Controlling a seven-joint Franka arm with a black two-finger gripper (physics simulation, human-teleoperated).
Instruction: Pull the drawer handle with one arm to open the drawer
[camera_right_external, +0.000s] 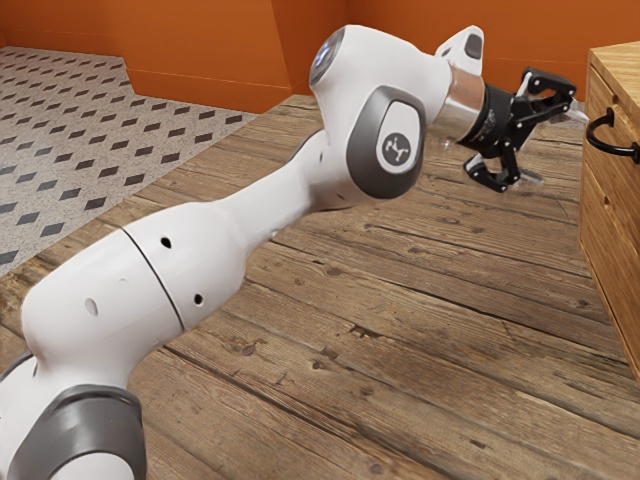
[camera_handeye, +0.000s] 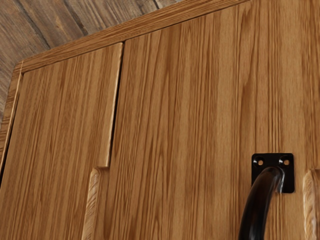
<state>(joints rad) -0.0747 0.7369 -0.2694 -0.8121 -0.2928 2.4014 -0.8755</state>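
Arm shell (camera_right_external: 200, 250): glossy white, rounded links, small dark screw holes.
Joint caps (camera_right_external: 392, 142): grey, one bearing a white logo.
Wrist ring (camera_right_external: 462, 92): copper-coloured band.
Pincer (camera_right_external: 538, 138): black, two-fingered.

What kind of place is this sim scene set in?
Probably a simulated room in a house, not a lab: wood-plank floor, a patterned tile area beside it, orange walls, and a wooden drawer cabinet with a black handle.
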